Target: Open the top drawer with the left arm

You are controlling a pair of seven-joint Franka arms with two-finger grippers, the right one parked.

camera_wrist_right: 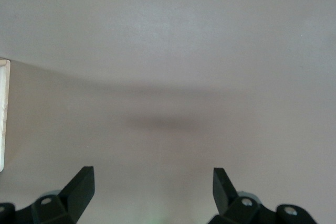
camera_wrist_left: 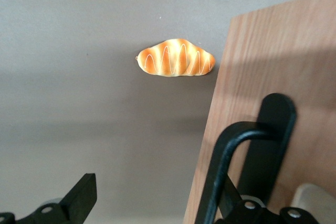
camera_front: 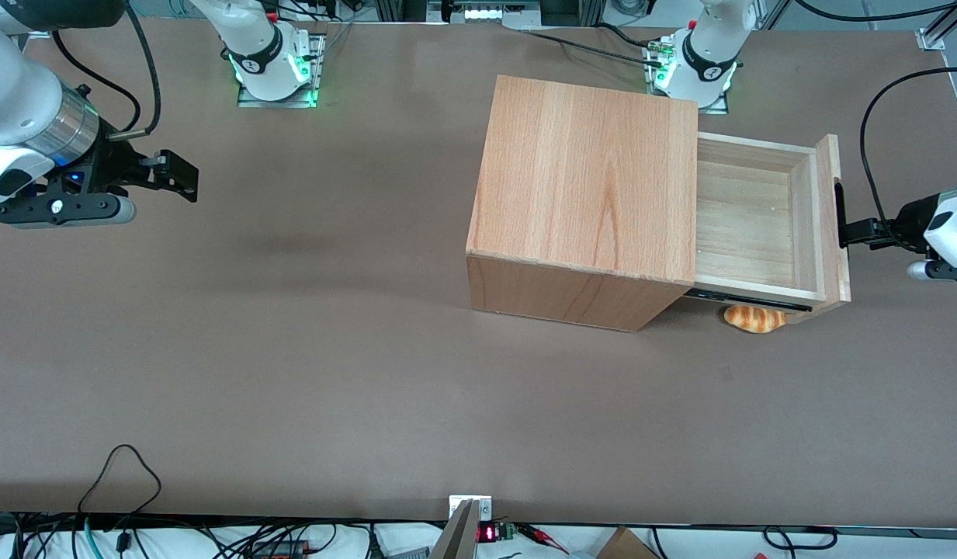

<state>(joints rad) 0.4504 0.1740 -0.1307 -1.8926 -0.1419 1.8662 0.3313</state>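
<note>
The top drawer (camera_front: 757,221) is standing pulled well out of the wooden box (camera_front: 583,206). The left arm's gripper (camera_front: 854,231) is sitting at the black bar handle (camera_wrist_left: 239,153), jaws spread wide around it without clamping. A croissant (camera_front: 754,318) is lying beside the box.

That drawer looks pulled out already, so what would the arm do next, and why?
Probably let go and back away. The top drawer is well out of the wooden box, its pale inside in plain view, and the left gripper is at the black handle. Backing off level would also keep it above the bread roll on the table beside the drawer front.
</note>
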